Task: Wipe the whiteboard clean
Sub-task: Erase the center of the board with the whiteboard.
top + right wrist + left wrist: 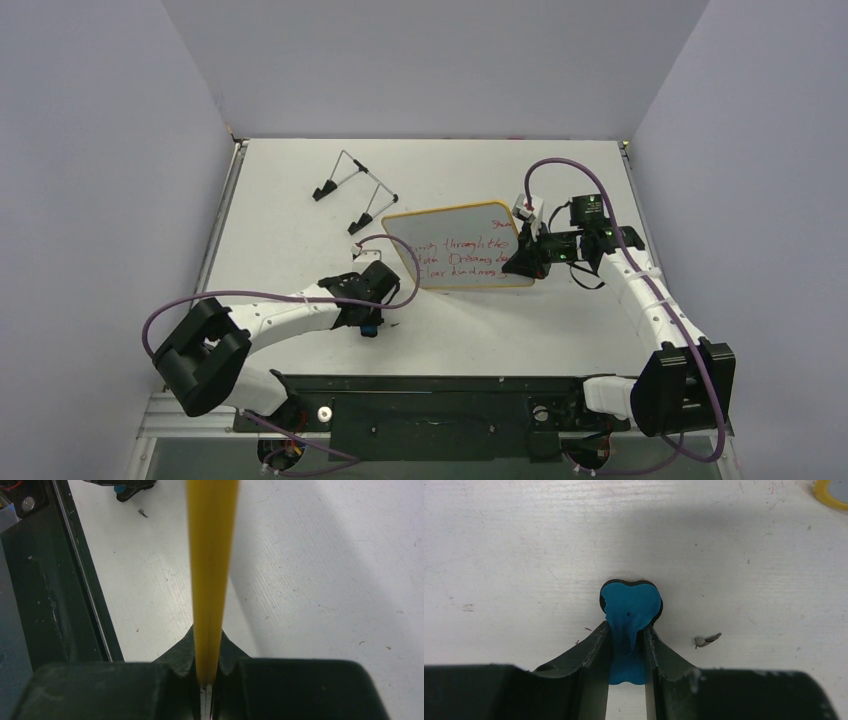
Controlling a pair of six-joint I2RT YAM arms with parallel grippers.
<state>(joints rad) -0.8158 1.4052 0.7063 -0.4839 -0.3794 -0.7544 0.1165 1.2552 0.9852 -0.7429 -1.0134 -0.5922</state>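
- My left gripper (626,632) is closed on the blue eraser (631,604) at the table (524,555) surface.
- My right gripper (207,642) clamps the whiteboard (455,235) by its rim, holding it tilted over the table.
- Red handwriting (462,257) is unwiped; all erasing remains.

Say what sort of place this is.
Probably a lab robot test cell: a white table boxed in by plain walls, with a left arm and right arm mounted on a black rail at its near edge.

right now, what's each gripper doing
left gripper: fingers closed on the blue eraser
right gripper: fingers closed on the whiteboard rim
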